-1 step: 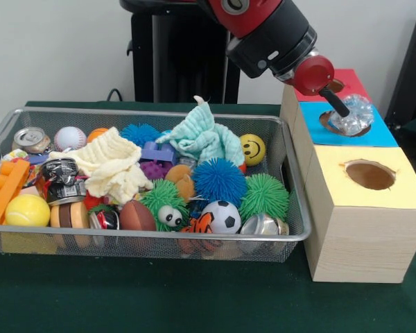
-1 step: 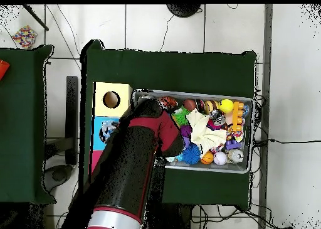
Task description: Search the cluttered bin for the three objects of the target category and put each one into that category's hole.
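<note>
Clutter fills the wire mesh bin [image 1: 291,182] on the green counter [image 1: 125,291]: a light green cloth [image 1: 204,135] and a cream cloth [image 1: 114,166] lie on top, with spiky blue balls [image 1: 218,180], a spiky green ball [image 1: 265,196], a soccer ball [image 1: 222,216], a smiley ball [image 1: 252,149], a baseball [image 1: 70,138], a yellow ball [image 1: 26,209], crushed cans [image 1: 32,139] and an orange block [image 1: 5,189] around them. Beside the bin stands a wooden box [image 1: 347,239] with three holes in a row, its top marked yellow [image 1: 333,173], blue [image 1: 381,132] and red [image 1: 353,82]. The red and black arm [image 1: 270,31] reaches over the box, and the gripper [image 1: 340,107] points down at the blue section. A crumpled clear plastic object [image 1: 353,114] sits right at the blue hole, touching the gripper's tip. Whether the gripper is clamped on it or parted cannot be told from either view. In the overhead view the arm [image 2: 128,170] covers part of the box, leaving the yellow section's hole [image 2: 111,100] plain to see.
</note>
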